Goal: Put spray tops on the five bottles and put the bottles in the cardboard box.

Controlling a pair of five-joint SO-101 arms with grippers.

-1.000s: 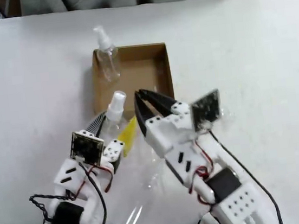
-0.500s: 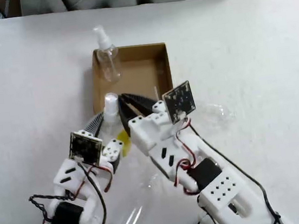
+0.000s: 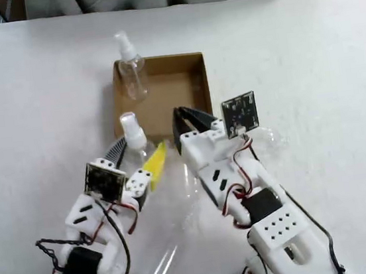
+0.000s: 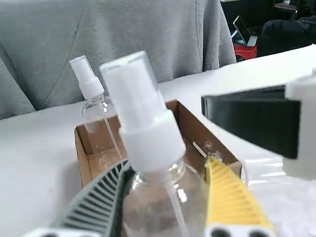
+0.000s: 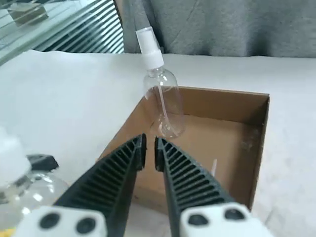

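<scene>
got the bottle (image 3: 132, 142) clamped in the left jaws at the box's (image 3: 160, 59) near wall, with the right jaws pinched shut, empty. should lift clear of the wall, then set upright beside the other bottle (image 3: 132, 76).

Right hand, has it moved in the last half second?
Yes. The right hand swung away from the held bottle, across the near edge of the cardboard box toward its right wall.

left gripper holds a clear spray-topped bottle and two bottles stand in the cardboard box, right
Not quite: one clear plastic spray bottle stands in the brown cardboard box, as the high view shows. The left gripper does hold a capped bottle.
</scene>
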